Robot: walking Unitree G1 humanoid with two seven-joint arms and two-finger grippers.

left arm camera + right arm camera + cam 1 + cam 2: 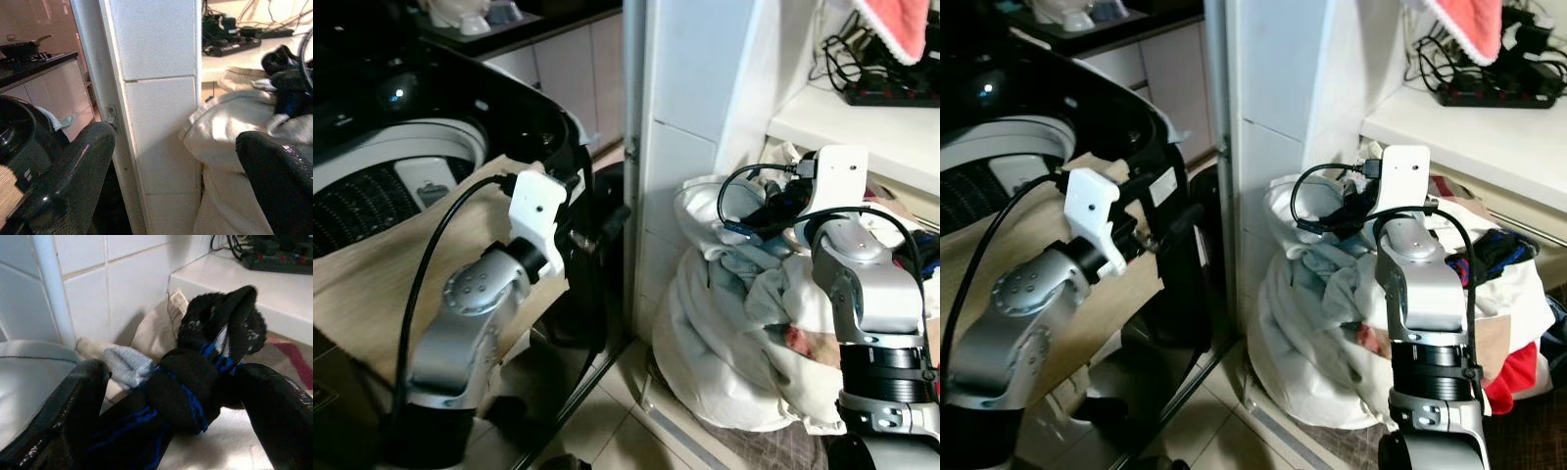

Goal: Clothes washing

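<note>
White tiled pillar (690,108), white shelf (862,122), tiled floor (607,416)

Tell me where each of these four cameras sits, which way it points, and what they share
Left eye: on the head, looking down at the washing machine, tiled pillar and laundry pile; both silver arms show.
Right eye: beside it, same scene, shifted sideways.
Left wrist: looks along the left gripper, open, at the pillar.
Right wrist: looks along the right gripper, open, at a black garment with blue stripes on the pile.
Shared: pillar, pile and power strip on the white shelf.
</note>
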